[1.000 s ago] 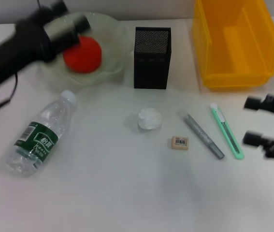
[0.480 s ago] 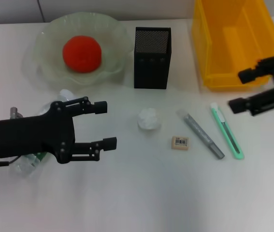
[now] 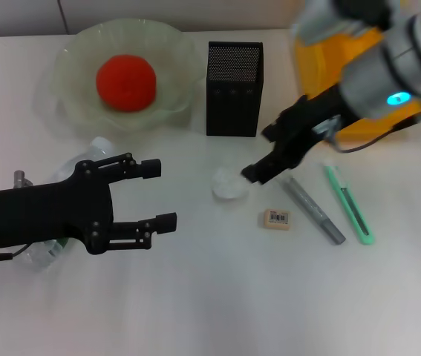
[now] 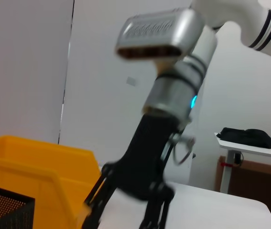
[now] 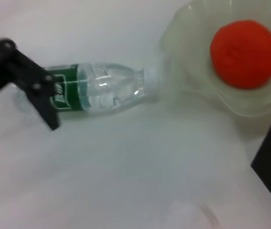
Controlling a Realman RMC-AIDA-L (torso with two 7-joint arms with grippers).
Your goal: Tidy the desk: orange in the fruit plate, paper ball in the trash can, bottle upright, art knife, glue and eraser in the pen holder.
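The orange [image 3: 125, 81] lies in the pale green fruit plate [image 3: 69, 59]. My left gripper [image 3: 158, 194] is open and hovers over the lying bottle [image 3: 103, 145], hiding most of it. The bottle [image 5: 102, 88] shows mostly in the right wrist view, with its cap toward the plate [image 5: 183, 28]. The right gripper [image 3: 262, 156] is open just beside the white paper ball [image 3: 227, 184]. An eraser [image 3: 275, 219], a grey glue stick [image 3: 312, 208] and a green art knife [image 3: 351, 204] lie to its right. The black mesh pen holder [image 3: 234, 89] stands behind. The right arm partly covers the yellow trash can [image 3: 308, 78].
The left wrist view looks across at the right gripper [image 4: 125, 217], with the yellow bin [image 4: 25, 162] and a corner of the pen holder [image 4: 4, 205] beside it. The left gripper's finger [image 5: 35, 90] lies across the bottle's green label.
The right arm swung from the table's right side, past the yellow bin, to the paper ball. The left arm left the fruit plate and came down over the bottle, then held still.
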